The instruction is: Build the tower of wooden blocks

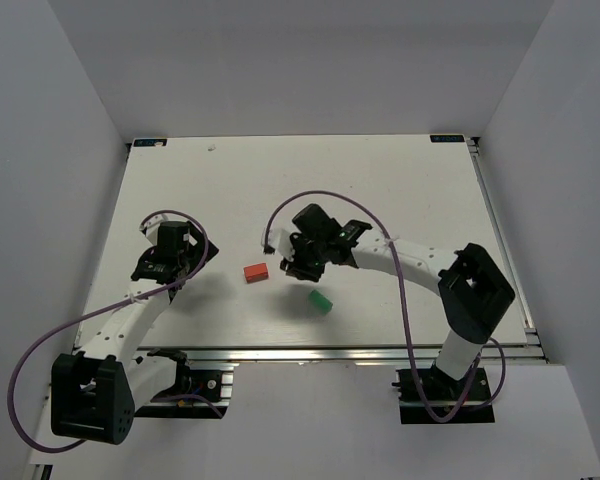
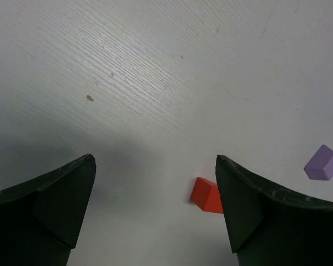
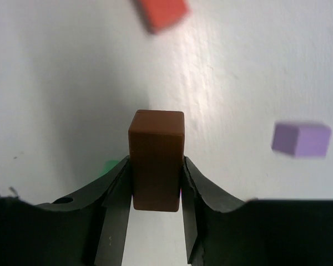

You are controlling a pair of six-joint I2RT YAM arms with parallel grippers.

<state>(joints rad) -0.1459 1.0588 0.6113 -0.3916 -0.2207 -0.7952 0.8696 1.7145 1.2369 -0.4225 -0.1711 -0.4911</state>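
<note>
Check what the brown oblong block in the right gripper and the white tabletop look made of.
The brown oblong block, clamped in the right gripper: likely painted wood; opaque matte coat, softly rounded edges, no grain visible, so plastic can't be ruled out.
The white tabletop: looks like white-coated wood or laminate board; fine parallel grain lines, low sheen.

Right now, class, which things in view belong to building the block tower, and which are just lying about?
For the job: brown block, held by the right gripper; red block; green block; lilac block.
Lying about: a tan crumb on the table.
</note>
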